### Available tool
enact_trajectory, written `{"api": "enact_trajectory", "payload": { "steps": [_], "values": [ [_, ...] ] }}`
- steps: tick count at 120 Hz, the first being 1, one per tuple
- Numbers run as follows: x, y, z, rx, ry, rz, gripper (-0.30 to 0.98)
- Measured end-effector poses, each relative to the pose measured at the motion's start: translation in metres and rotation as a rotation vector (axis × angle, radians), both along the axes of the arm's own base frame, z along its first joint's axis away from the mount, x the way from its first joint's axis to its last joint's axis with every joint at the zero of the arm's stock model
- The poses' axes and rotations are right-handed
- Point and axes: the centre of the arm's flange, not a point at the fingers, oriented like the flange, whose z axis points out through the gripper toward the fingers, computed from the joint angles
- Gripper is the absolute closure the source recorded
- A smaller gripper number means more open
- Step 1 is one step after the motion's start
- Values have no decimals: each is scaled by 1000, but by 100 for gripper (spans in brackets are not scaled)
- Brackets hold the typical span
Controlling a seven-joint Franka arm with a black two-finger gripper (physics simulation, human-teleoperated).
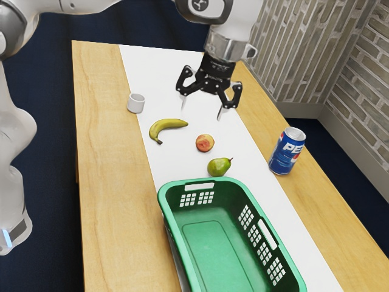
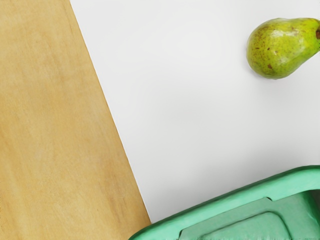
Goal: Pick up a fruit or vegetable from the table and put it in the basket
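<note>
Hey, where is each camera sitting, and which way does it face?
Exterior view: set high at the arm's side, looking down over the table; the arm reaches in from the exterior view's upper left, its gripper open above the table.
Wrist view: mounted on the hand, looking down at the wood, the white strip and part of the basket.
Shared: the pear and the basket.

The surface [image 1: 103, 182] is lit brightly and evenly. In the wrist view, a soft gray shadow is cast beside the basket [image 2: 225, 202], and a little white shine is seen on the pear [image 2: 280, 50]. Toward 10 o'clock in the exterior view, dark floor [image 1: 55, 67] is shown.
</note>
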Motion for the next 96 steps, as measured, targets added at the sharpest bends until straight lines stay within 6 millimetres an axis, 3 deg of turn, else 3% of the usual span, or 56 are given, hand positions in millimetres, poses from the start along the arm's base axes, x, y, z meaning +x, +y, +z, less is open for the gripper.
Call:
{"api": "enact_trajectory", "payload": {
  "steps": [60, 68, 84, 96],
  "values": [
    [14, 11, -3, -12, -11, -87, 0],
    [20, 30, -8, -8, -2, -61, 0],
    [58, 103, -51, 33, 59, 67, 0],
    [58, 130, -67, 48, 48, 85, 0]
  ]
}}
